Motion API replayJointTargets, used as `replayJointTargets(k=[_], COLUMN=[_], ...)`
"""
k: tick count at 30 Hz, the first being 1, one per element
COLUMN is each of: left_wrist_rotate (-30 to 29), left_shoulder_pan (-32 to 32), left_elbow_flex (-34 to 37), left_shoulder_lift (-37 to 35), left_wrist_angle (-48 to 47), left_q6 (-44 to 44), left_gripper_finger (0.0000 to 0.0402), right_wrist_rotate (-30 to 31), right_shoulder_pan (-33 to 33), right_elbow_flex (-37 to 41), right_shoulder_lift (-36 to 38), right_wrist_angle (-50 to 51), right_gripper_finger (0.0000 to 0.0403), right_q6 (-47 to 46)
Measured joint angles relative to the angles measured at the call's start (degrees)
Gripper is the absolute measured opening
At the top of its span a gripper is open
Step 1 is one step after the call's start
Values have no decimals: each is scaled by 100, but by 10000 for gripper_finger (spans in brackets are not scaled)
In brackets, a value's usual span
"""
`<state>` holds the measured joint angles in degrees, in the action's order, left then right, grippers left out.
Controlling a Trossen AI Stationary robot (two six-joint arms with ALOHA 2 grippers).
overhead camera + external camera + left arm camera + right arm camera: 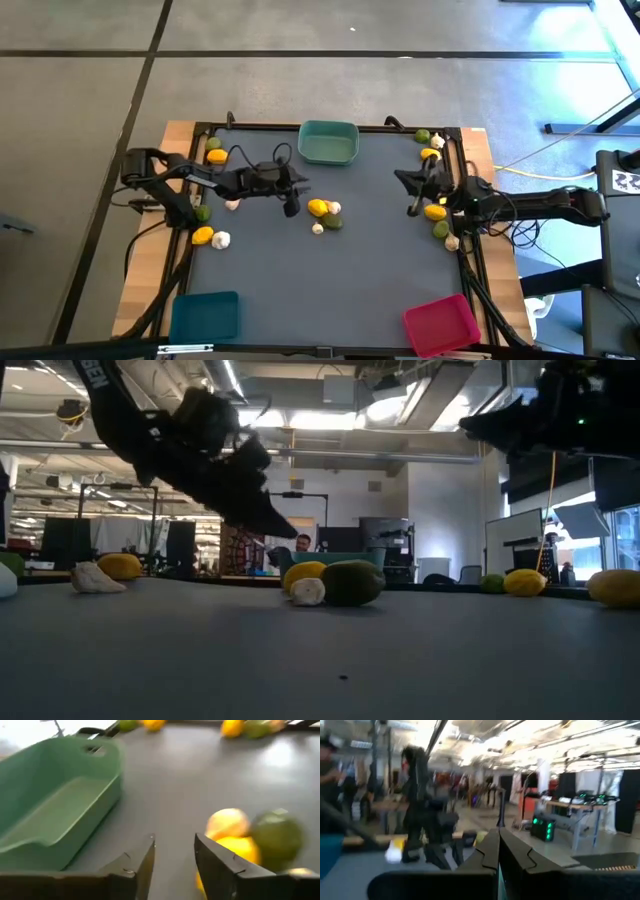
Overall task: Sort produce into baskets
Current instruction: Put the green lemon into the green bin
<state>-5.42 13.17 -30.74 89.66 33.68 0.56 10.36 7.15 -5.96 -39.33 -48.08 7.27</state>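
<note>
A small cluster lies at the table's middle: a yellow lemon [317, 208], a green lime [333, 222] and two white garlic bulbs [319, 229]. It also shows in the left wrist view, lemon [235, 847] and lime [277, 837]. My left gripper [291, 207] hovers open just left of the cluster, above the table, touching nothing. The teal-green basket [329, 142] stands at the far edge, empty. My right gripper [412, 210] is shut and empty near the right edge. The blue basket [205, 315] and pink-red basket [440, 323] stand at the near corners.
More lemons, limes and garlic lie along the left edge [203, 236] and the right edge [436, 211], with some at the far corners [216, 155] [424, 137]. Bare grey table lies between the cluster and the near baskets.
</note>
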Motion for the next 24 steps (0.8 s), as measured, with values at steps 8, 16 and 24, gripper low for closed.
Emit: replayJointTargets(k=[8, 16, 24], left_wrist_rotate=[97, 389, 0], left_shoulder_pan=[-368, -551, -563], left_elbow_flex=[-260, -600, -608], left_shoulder_lift=[-344, -329, -328], left_wrist_angle=[-386, -652, -594], left_q6=[-389, -118, -35], left_gripper_finger=[232, 260, 255], right_wrist_rotate=[-140, -351, -218], right_shoulder_pan=[-1, 1, 1], right_elbow_flex=[-750, -878, -878], right_shoulder_lift=[-855, -1214, -1358], right_wrist_angle=[180, 227, 378], right_gripper_finger=[10, 10, 10], right_q6=[54, 54, 54])
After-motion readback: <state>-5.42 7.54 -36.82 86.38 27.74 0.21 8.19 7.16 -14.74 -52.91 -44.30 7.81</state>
